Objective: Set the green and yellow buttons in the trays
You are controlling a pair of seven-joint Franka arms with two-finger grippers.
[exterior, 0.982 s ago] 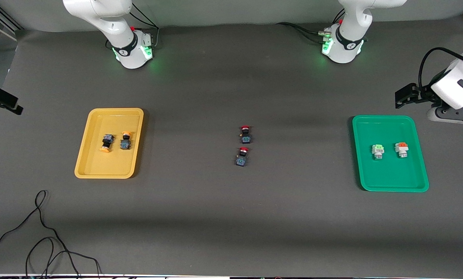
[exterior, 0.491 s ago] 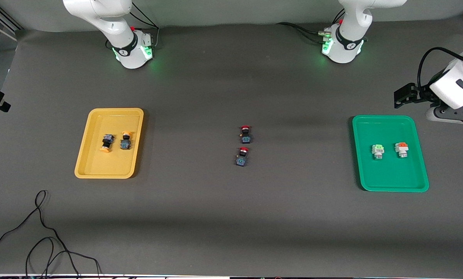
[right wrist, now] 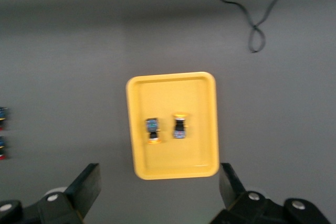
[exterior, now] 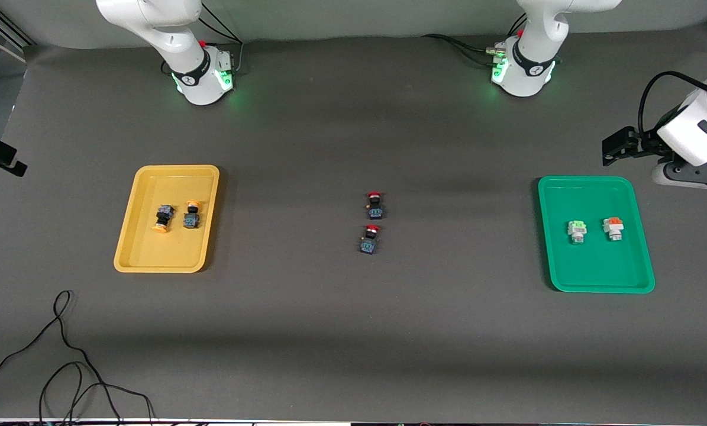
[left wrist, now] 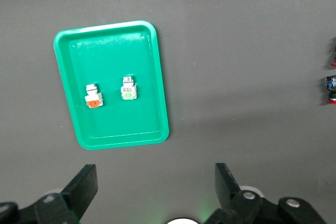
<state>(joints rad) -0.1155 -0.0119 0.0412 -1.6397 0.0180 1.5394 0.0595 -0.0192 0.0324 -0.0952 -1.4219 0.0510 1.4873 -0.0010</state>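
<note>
1. The yellow-capped buttons (exterior: 176,218) are seen lying in the yellow tray (exterior: 129,248), at nine o'clock on the table; the white-bodied buttons (exterior: 594,229) in the green tray (exterior: 640,278), at three o'clock.
2. They are judged light, rigid and small, best pinched across the body.
3. The left gripper (left wrist: 152,192) and right gripper (right wrist: 157,192) are spread wide and empty, raised above the table; nothing is touched.

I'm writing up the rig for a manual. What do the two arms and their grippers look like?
Both arms are glossy white with rounded joints. Each base has a black band with a white logo, a green glow and black cables. The left gripper and right gripper have black, wedge-shaped fingers with silver screws.
</note>
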